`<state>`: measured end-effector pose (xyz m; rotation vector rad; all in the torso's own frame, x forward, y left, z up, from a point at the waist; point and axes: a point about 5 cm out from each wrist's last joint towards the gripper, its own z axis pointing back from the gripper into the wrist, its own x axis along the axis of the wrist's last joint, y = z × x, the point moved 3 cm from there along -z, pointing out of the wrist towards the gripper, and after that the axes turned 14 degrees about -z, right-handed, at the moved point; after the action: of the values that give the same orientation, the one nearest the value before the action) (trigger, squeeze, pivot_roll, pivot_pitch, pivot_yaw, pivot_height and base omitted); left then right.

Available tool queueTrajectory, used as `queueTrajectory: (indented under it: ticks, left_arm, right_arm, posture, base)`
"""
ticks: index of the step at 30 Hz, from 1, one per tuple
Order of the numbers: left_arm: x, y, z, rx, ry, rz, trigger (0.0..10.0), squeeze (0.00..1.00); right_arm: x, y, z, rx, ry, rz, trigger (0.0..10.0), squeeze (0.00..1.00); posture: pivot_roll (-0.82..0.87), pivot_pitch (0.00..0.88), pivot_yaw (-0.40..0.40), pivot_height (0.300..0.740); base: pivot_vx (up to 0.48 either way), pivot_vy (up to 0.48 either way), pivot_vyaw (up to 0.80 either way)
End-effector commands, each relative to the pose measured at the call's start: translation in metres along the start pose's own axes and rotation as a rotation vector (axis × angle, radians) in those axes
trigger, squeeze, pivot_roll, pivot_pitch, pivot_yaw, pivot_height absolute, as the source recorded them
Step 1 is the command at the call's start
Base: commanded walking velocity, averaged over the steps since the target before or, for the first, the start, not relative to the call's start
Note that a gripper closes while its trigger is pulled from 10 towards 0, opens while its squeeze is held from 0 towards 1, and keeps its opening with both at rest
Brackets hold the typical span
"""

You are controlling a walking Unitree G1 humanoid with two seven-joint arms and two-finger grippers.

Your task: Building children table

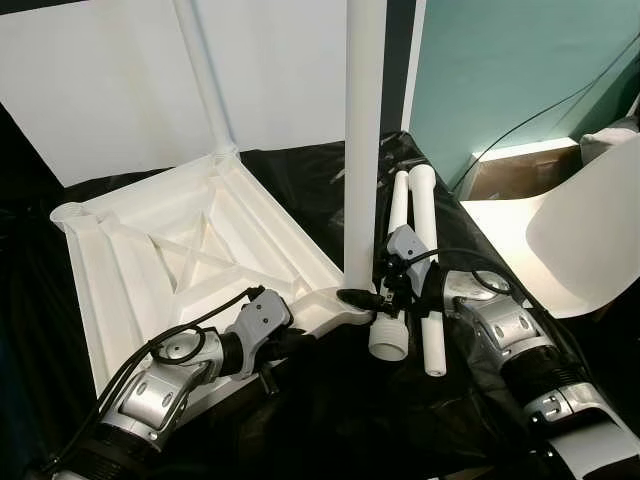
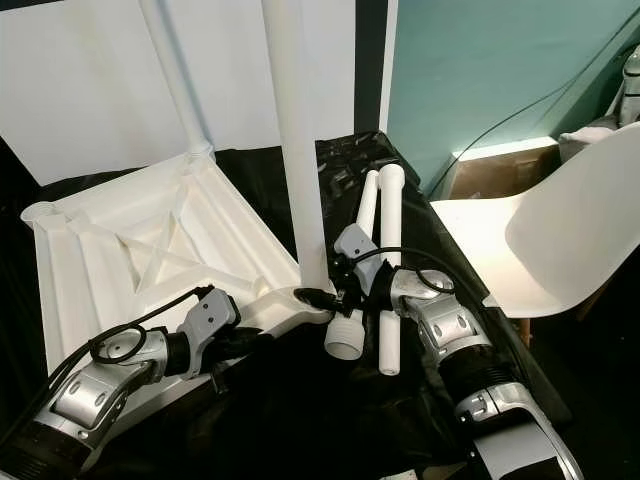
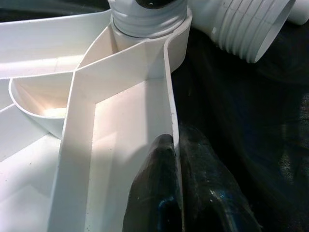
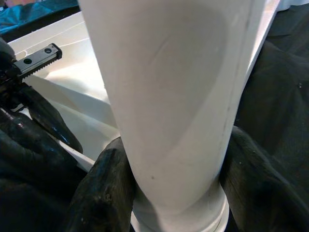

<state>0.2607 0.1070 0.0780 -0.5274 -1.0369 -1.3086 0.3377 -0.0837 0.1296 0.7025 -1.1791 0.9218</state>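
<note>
The white children's table lay upside down on a black sheet, its ribbed underside facing up. One leg already stood screwed into the far corner socket, and a second leg stood upright in the near corner socket, so the job looked about half done. The right gripper had its fingers clenched around the base of this second leg, seemingly seating or turning it. The left gripper pinched the table's rim just beside that corner, its fingers closed on the edge to steady it. Two more legs lay loose on the sheet just beside the right gripper, not yet fitted. The socket at the left corner was empty. A white chair stood to the right.
</note>
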Motion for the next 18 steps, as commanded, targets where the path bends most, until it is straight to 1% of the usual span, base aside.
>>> queueTrajectory:
  ticks: [1, 2, 4, 5, 6, 7, 8, 9, 10, 11, 12, 13, 15, 18]
  left_arm:
    - [-0.029, -0.037, -0.008, -0.189, 0.080, 0.108, 10.0, 0.00]
    - [-0.029, -0.037, -0.008, -0.189, 0.080, 0.108, 10.0, 0.00]
    - [-0.029, -0.038, -0.008, -0.189, 0.082, 0.110, 10.0, 0.00]
    - [-0.030, -0.039, -0.007, -0.190, 0.082, 0.111, 10.0, 0.00]
    - [-0.030, -0.039, -0.007, -0.190, 0.082, 0.111, 10.0, 0.00]
    - [-0.030, -0.039, -0.007, -0.190, 0.083, 0.111, 10.0, 0.00]
    - [-0.030, -0.039, -0.007, -0.189, 0.083, 0.112, 10.0, 0.00]
    - [-0.030, -0.039, -0.007, -0.189, 0.083, 0.112, 10.0, 0.00]
    - [-0.030, -0.039, -0.007, -0.188, 0.084, 0.112, 10.0, 0.00]
    - [-0.030, -0.039, -0.007, -0.188, 0.084, 0.112, 10.0, 0.00]
    - [-0.030, -0.038, -0.007, -0.185, 0.084, 0.111, 10.0, 0.00]
    - [-0.030, -0.038, -0.007, -0.185, 0.084, 0.111, 10.0, 0.00]
    - [-0.030, -0.037, -0.006, -0.182, 0.085, 0.109, 10.0, 0.00]
    - [-0.030, -0.037, -0.006, -0.182, 0.085, 0.109, 10.0, 0.00]
  right_arm:
    - [0.005, -0.003, 0.000, 0.005, 0.031, 0.060, 0.0, 0.00]
    - [0.005, -0.003, 0.000, 0.005, 0.031, 0.060, 0.0, 0.00]
    - [0.001, -0.002, -0.005, -0.020, 0.036, 0.026, 0.0, 0.00]
    - [0.002, -0.003, -0.012, -0.096, -0.008, 0.000, 0.0, 0.00]
    - [0.002, -0.003, -0.012, -0.096, -0.008, 0.000, 0.0, 0.00]
    - [0.004, -0.005, -0.016, -0.182, -0.055, -0.023, 0.0, 0.00]
    - [0.005, -0.011, -0.017, -0.306, -0.110, -0.055, 0.0, 0.00]
    - [0.005, -0.011, -0.017, -0.306, -0.110, -0.055, 0.0, 0.00]
    - [0.005, -0.012, -0.016, -0.424, -0.177, -0.091, 0.0, 0.00]
    - [0.005, -0.012, -0.016, -0.424, -0.177, -0.091, 0.0, 0.00]
    - [0.003, -0.011, -0.014, -0.494, -0.220, -0.112, 0.0, 0.00]
    - [0.003, -0.011, -0.014, -0.494, -0.220, -0.112, 0.0, 0.00]
    - [0.003, -0.007, -0.012, -0.571, -0.281, -0.143, 0.0, 0.00]
    - [0.004, -0.007, -0.012, -0.583, -0.293, -0.150, 0.0, 0.00]
  posture:
    - [0.02, 0.000, 0.038, 0.740]
    - [0.02, 0.000, 0.038, 0.740]
    - [0.03, 0.000, 0.037, 0.740]
    - [0.03, 0.000, 0.036, 0.740]
    - [0.03, 0.000, 0.036, 0.740]
    - [0.03, 0.000, 0.036, 0.740]
    - [0.03, 0.000, 0.035, 0.740]
    - [0.03, 0.000, 0.035, 0.740]
    - [0.03, 0.000, 0.034, 0.740]
    - [0.03, 0.000, 0.034, 0.740]
    - [0.03, 0.000, 0.034, 0.740]
    - [0.03, 0.000, 0.034, 0.740]
    - [0.04, 0.000, 0.035, 0.740]
    - [0.03, 0.000, 0.036, 0.740]
  base:
    - [0.000, 0.000, 0.00]
    - [0.000, 0.000, 0.00]
    - [0.000, 0.000, 0.00]
    - [0.000, 0.000, 0.00]
    - [0.000, 0.000, 0.00]
    - [0.000, 0.000, 0.00]
    - [0.000, 0.000, 0.00]
    - [0.000, 0.000, 0.00]
    - [0.000, 0.000, 0.00]
    - [0.000, 0.000, 0.00]
    - [0.000, 0.000, 0.00]
    - [0.000, 0.000, 0.00]
    - [0.000, 0.000, 0.00]
    - [0.000, 0.000, 0.00]
